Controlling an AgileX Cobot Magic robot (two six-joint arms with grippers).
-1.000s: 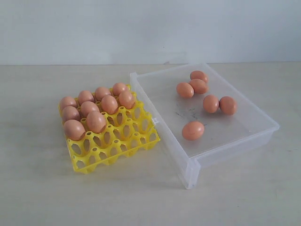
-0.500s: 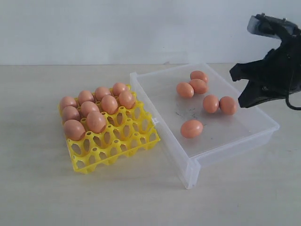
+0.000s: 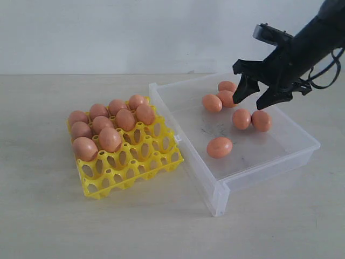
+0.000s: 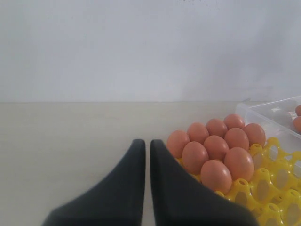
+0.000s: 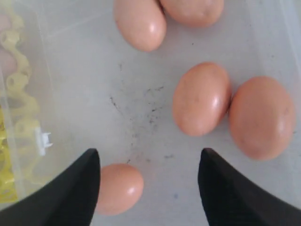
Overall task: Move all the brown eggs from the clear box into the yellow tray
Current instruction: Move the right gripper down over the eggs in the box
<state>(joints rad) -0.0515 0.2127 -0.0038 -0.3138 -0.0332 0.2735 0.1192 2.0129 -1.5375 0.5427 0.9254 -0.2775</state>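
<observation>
Brown eggs [image 3: 125, 119]: ten sit in the yellow tray [image 3: 145, 157], filling its 11 o'clock corner. Six lie loose in the clear box [image 3: 269, 168], which stands at the tray's 3 o'clock.
Right gripper [image 3: 252, 102]: claw spread and empty, above the pair of eggs toward the box's 1 o'clock.
Left gripper [image 4: 147, 143]: claw pressed together and empty, over the table [image 4: 66, 141] near the tray.

The open right claw [image 3: 252, 101] is hanging over bare floor of the clear box [image 5: 94, 94], with two touching brown eggs [image 5: 202, 99] sitting just ahead and a lone egg [image 5: 120, 187] peeking out beside one finger.
</observation>
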